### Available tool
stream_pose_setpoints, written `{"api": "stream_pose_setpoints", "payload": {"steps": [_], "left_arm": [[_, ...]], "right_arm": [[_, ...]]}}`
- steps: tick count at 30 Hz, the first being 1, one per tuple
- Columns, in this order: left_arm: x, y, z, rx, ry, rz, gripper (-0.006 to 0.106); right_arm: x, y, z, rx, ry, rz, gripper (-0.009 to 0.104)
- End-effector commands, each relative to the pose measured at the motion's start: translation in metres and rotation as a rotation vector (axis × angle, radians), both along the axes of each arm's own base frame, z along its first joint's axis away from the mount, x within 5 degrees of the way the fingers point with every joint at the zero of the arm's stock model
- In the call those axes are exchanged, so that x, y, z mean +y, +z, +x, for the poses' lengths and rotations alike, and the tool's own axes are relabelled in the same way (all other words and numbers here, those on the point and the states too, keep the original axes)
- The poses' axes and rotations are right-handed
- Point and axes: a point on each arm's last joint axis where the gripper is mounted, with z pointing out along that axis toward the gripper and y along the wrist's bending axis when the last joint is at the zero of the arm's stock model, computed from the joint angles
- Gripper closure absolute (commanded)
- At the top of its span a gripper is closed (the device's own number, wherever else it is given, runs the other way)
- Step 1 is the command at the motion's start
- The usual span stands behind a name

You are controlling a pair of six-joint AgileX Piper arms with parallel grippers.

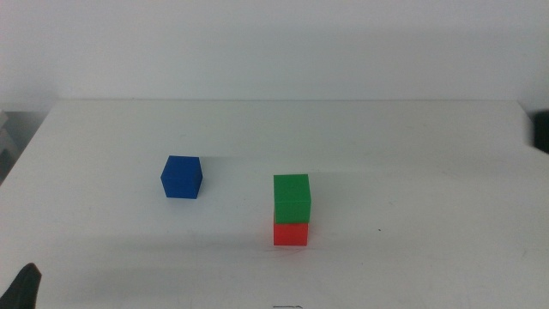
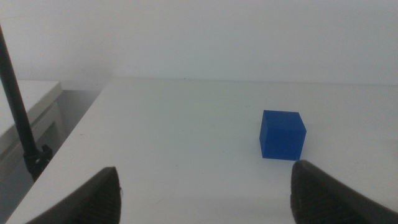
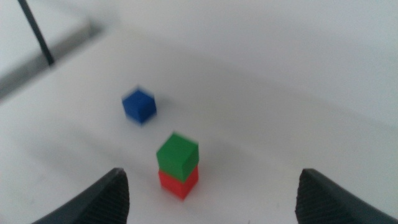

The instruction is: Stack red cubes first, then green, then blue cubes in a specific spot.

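The green cube (image 1: pixel 292 198) sits squarely on the red cube (image 1: pixel 291 233) on the white surface (image 1: pixel 412 163). The blue cube (image 1: pixel 181 177) stands alone, well apart to the stack's left. The left end effector (image 2: pixel 205 190) faces the blue cube, jaws wide and empty. The right end effector (image 3: pixel 211 193) hangs back from the stack, jaws wide, holding nothing.

The left gripper (image 2: pixel 205 193) has two dark jaws, almost black, with rounded tops and a dull, slightly rough skin. The right gripper (image 3: pixel 211 196) has the same two dark, rounded jaws, a little blurry here. In the middle view two small black parts show
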Motion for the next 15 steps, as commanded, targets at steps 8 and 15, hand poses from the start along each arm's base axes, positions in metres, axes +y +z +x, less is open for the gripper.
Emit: {"api": "stream_pose_setpoints", "payload": {"steps": [8,15], "left_arm": [[-0.0005,0.0095,-0.0011,-0.104,-0.006,-0.012,0.007],[-0.0005,0.0095,-0.0011,-0.104,-0.006,-0.012,0.007]], "right_arm": [[-0.0112,0.0046,-0.0188,-0.162,0.024,0.073,0.023],[-0.0118,0.0068,-0.0177,-0.196,0.018,0.065,0.023]]}}
